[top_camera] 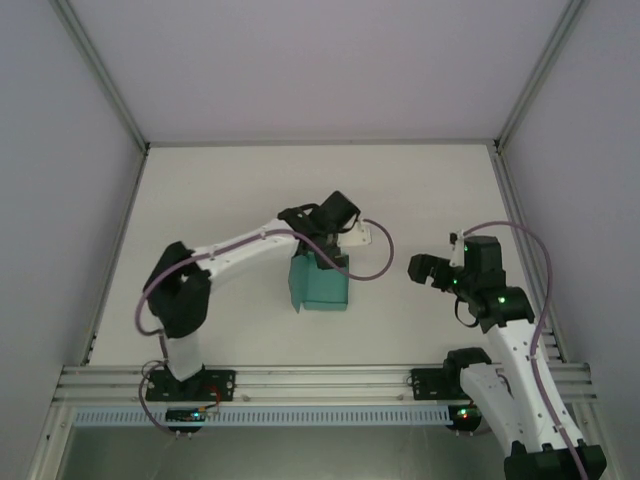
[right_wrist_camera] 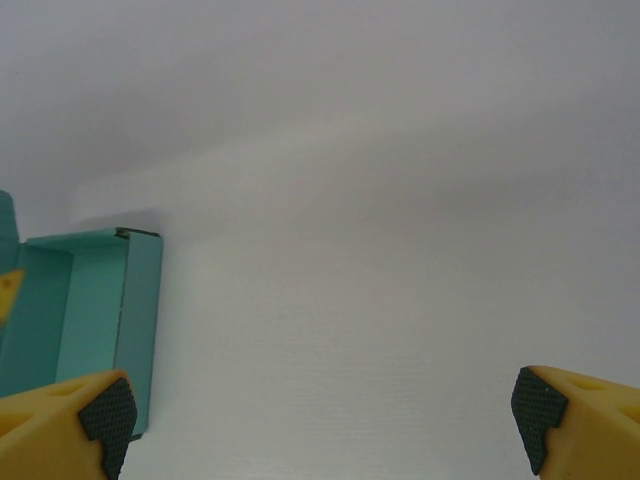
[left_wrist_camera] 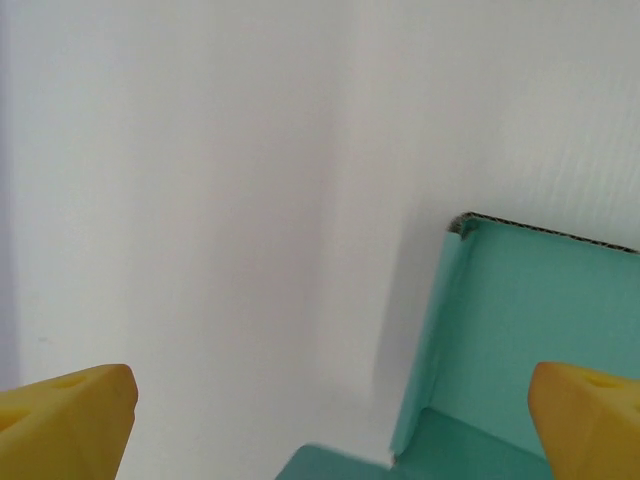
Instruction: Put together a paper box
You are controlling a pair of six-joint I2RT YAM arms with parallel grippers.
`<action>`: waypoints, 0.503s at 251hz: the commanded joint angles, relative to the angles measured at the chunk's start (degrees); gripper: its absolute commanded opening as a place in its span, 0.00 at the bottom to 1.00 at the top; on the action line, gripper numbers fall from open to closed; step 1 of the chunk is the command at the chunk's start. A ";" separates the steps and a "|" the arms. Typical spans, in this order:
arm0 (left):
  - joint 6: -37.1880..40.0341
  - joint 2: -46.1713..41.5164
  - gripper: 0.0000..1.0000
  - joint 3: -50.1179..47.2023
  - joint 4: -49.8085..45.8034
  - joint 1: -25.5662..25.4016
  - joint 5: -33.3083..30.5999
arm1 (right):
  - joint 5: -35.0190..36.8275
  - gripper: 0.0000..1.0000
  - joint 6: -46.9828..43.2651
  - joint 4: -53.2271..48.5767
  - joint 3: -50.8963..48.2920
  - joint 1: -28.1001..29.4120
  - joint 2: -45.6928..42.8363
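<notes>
The teal paper box (top_camera: 320,283) lies near the middle of the white table, partly folded, with side walls raised and one flap sticking out to the left. My left gripper (top_camera: 325,252) hovers over its far edge, open, with nothing between the yellow fingertips (left_wrist_camera: 65,415). In the left wrist view a raised box wall (left_wrist_camera: 530,330) stands at the lower right. My right gripper (top_camera: 422,270) is open and empty, to the right of the box and apart from it. In the right wrist view the box (right_wrist_camera: 85,320) is at the left edge.
The white table (top_camera: 230,200) is walled in by pale panels on the left, far and right sides. An aluminium rail (top_camera: 320,380) runs along the near edge between the two arm bases. The left arm's cable (top_camera: 375,262) loops between box and right gripper.
</notes>
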 commanded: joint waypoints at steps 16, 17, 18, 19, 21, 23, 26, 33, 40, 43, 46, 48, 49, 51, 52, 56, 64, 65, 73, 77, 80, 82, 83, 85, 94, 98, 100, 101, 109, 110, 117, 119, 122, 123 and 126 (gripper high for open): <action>-7.49 -10.72 0.99 0.71 2.71 1.56 -3.48 | -8.88 0.99 -6.48 10.47 3.35 1.61 8.55; -7.87 -10.99 0.99 0.69 2.70 1.72 -3.63 | -8.99 0.99 -6.67 10.70 3.51 1.78 8.90; -8.28 -11.26 1.00 0.69 2.79 1.89 -3.83 | -9.13 0.99 -6.85 10.94 3.67 1.96 9.30; -8.70 -11.57 1.00 0.68 2.83 2.11 -3.98 | -9.24 0.99 -7.03 11.15 3.85 2.13 9.67; -9.57 -12.22 0.99 0.59 2.93 2.43 -4.42 | -9.44 0.99 -7.41 11.53 4.11 2.48 10.39; -10.45 -12.76 0.99 0.59 2.98 2.79 -4.75 | -9.53 0.99 -7.81 11.84 4.41 2.86 11.21; -11.93 -13.65 0.99 0.54 3.02 3.41 -5.25 | -9.73 0.99 -8.54 12.33 4.83 3.48 12.37; -15.67 -15.80 1.00 0.19 3.03 4.87 -6.30 | -9.60 0.99 -10.60 13.03 6.15 5.37 15.28; -19.76 -18.08 0.99 -0.52 2.95 6.64 -6.96 | -8.74 0.99 -13.03 13.29 7.85 7.66 18.48; -21.65 -19.10 0.99 -1.00 3.04 7.47 -7.22 | -8.24 0.99 -14.25 13.29 8.56 8.71 19.89; -23.60 -20.13 1.00 -1.60 3.07 8.37 -7.48 | -7.69 0.99 -15.63 13.25 9.43 9.82 21.27; -24.96 -20.84 0.99 -2.00 3.17 8.87 -7.71 | -7.27 0.99 -16.56 13.33 9.94 10.60 22.28; -25.66 -21.15 0.99 -2.29 3.20 9.16 -7.85 | -7.09 0.99 -17.03 13.27 10.19 11.03 22.80; -26.99 -21.80 1.00 -2.76 3.18 9.79 -8.07 | -6.73 0.99 -17.93 13.22 10.70 11.72 23.65; -27.69 -22.16 1.00 -3.02 3.16 10.10 -8.08 | -6.55 0.99 -18.41 13.17 10.96 12.07 24.06; -30.43 -23.50 0.99 -4.13 3.10 11.29 -8.52 | -5.98 0.99 -20.38 13.05 12.06 13.50 26.13; -36.02 -26.12 0.99 -6.60 2.69 13.90 -8.82 | -4.82 0.99 -24.15 12.66 14.42 16.08 30.27; -36.68 -26.47 0.99 -6.92 2.61 14.22 -8.85 | -4.63 0.99 -24.60 12.58 14.71 16.40 30.79; -42.01 -28.95 1.00 -9.72 1.85 16.88 -9.01 | -3.39 0.99 -28.22 11.52 17.67 18.62 35.09; -44.54 -30.07 0.99 -11.23 1.40 17.92 -9.07 | -3.11 0.99 -29.48 10.68 19.15 19.52 37.27; -46.46 -30.99 0.99 -12.37 0.98 19.12 -8.93 | -3.04 0.99 -30.78 10.09 20.34 20.17 38.92; -47.66 -31.58 0.99 -13.15 0.67 19.71 -8.93 | -3.08 0.99 -31.71 9.77 21.08 20.53 39.98; -48.17 -31.88 1.00 -13.49 0.58 19.89 -8.90 | -3.14 0.99 -32.25 9.55 21.47 20.73 40.53; -49.32 -32.39 0.99 -14.31 0.30 20.36 -8.77 | -3.23 1.00 -33.24 9.15 22.29 21.00 41.62; -53.94 -34.85 0.99 -17.98 -0.20 22.97 -8.07 | -3.89 0.99 -37.92 7.24 25.87 22.61 46.30; -55.91 -35.94 1.00 -19.73 -0.20 24.11 -7.64 | -4.26 0.99 -39.85 6.54 27.37 23.23 48.29; -56.66 -36.42 1.00 -20.55 -1.19 24.67 -7.42 | -4.31 0.99 -40.75 6.18 28.03 23.51 49.23; -57.02 -36.67 0.99 -21.01 -1.40 24.88 -7.31 | -4.37 0.99 -41.16 6.00 28.28 23.63 49.68; -59.58 -38.44 1.00 -24.17 -1.81 26.40 -6.19 | -4.48 0.97 -44.73 5.13 31.45 24.74 53.35; -59.80 -38.65 0.99 -24.53 -1.84 26.58 -6.04 | -4.41 0.97 -45.17 4.51 31.84 24.90 53.80; -61.11 -39.95 1.00 -27.07 -1.78 27.46 -5.25 | -4.12 0.96 -48.27 2.77 34.23 25.89 56.89; -61.43 -40.32 0.99 -27.79 -1.67 27.64 -5.04 | -3.85 0.95 -49.14 2.42 34.91 26.18 57.66; -61.81 -40.80 0.99 -28.74 -1.59 27.99 -4.87 | -3.36 0.95 -50.30 1.91 35.92 26.52 58.86; -61.88 -40.98 1.00 -29.06 -1.60 28.03 -4.85 | -3.24 0.95 -50.55 1.80 36.23 26.59 59.28; -62.05 -41.43 0.99 -29.91 -1.49 28.07 -4.73 | -2.76 0.94 -51.06 1.44 37.17 26.83 60.46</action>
